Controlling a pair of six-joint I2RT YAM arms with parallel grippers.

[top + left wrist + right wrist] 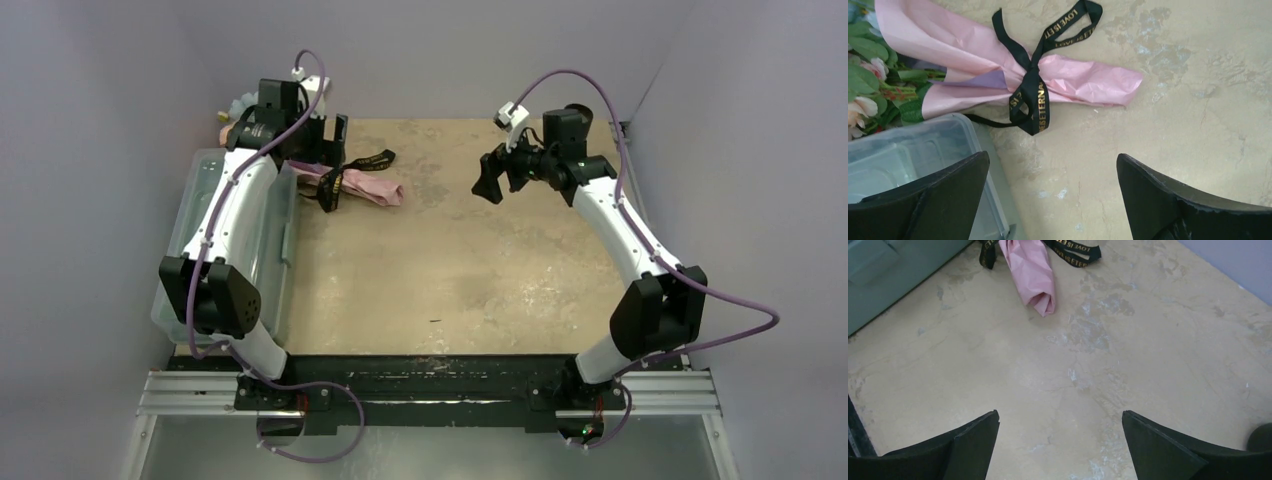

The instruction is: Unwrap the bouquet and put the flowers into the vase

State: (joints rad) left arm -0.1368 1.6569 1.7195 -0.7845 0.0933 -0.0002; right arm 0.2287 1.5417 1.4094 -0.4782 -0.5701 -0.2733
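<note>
Your left gripper, jaws wide and empty, hangs just short of the bouquet, which lies crosswise beside the bin, blooms left, paper tail right, ribbon knot straight ahead. Your right gripper, also wide, is well off the tail end.

A worn beige table is shown. A pink-wrapped bouquet is laid at its far left, beside a clear plastic bin.
</note>
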